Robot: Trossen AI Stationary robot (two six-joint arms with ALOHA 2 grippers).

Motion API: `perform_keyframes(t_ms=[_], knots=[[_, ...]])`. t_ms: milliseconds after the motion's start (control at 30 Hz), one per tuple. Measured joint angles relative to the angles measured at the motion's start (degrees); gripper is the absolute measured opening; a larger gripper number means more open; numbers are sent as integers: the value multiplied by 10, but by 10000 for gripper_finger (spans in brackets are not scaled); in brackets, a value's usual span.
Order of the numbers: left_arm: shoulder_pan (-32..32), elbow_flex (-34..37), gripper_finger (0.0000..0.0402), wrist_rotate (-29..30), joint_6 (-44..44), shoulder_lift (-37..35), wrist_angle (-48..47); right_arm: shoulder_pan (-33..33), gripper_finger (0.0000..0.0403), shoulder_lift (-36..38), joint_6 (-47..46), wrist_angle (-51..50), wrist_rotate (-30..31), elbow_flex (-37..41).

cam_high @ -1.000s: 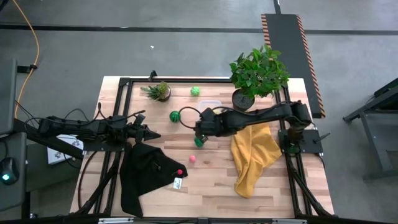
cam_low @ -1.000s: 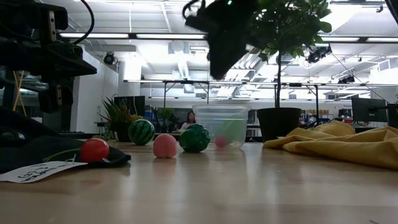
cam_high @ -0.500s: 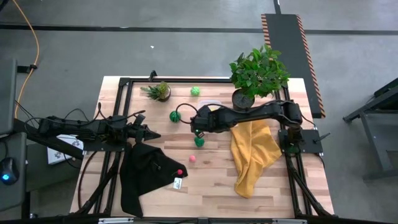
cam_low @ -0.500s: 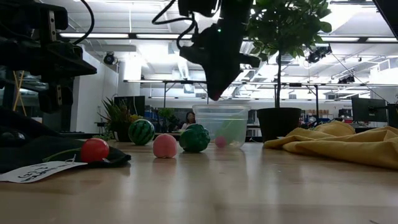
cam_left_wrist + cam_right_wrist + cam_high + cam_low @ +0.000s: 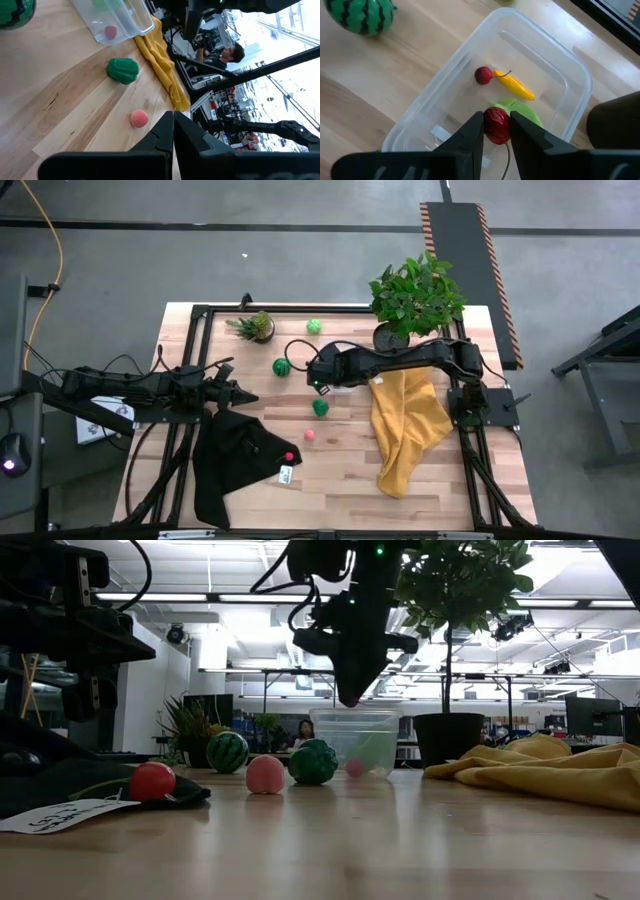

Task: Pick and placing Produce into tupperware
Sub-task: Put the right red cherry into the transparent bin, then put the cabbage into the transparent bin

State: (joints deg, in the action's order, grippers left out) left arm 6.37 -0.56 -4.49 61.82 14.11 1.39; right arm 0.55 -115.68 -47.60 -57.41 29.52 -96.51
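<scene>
My right gripper (image 5: 496, 131) hangs over the clear tupperware (image 5: 555, 75), shut on a small red piece (image 5: 496, 125). In the low view it (image 5: 349, 698) sits just above the tupperware (image 5: 357, 740). Inside lie a tiny red piece (image 5: 483, 75), a yellow piece (image 5: 515, 86) and a leafy green piece (image 5: 526, 112). On the table rest the striped melon (image 5: 282, 366), a green ball (image 5: 314, 326), a dark-green piece (image 5: 320, 407) and a pink piece (image 5: 309, 435). A red piece (image 5: 289, 456) lies on the black cloth. My left gripper (image 5: 173, 131) waits shut at the table's left (image 5: 250, 397). My right gripper pinches the small red piece (image 5: 496, 119) between its two fingers (image 5: 472, 131), coming from above and pointing down. The piece is lifted clear, over the open tupperware. A thin stem hangs below it (image 5: 507, 157).
A black cloth (image 5: 235, 455) lies at the near left and a yellow cloth (image 5: 408, 430) at the right. A large potted plant (image 5: 415, 295) and a small one (image 5: 255, 327) stand at the far edge. Bare wood lies near the middle of the near edge.
My right gripper has moved toward the table's far edge, away from the dark-green piece, and now stands over the tupperware, lower than before. It has stayed shut on the red piece. The things on the table have kept their places.
</scene>
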Motion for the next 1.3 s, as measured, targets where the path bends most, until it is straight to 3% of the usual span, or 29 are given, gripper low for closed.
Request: perform_keyframes(t_ms=[567, 900, 1300], knots=[[0, 0, 1, 0, 0, 0, 0, 2, 74, -10, 1, 8, -19, 0], [0, 0, 1, 0, 0, 0, 0, 2, 112, -10, 1, 8, -19, 0], [0, 0, 1, 0, 0, 0, 0, 1, 114, -10, -1, 13, -23, -1]])
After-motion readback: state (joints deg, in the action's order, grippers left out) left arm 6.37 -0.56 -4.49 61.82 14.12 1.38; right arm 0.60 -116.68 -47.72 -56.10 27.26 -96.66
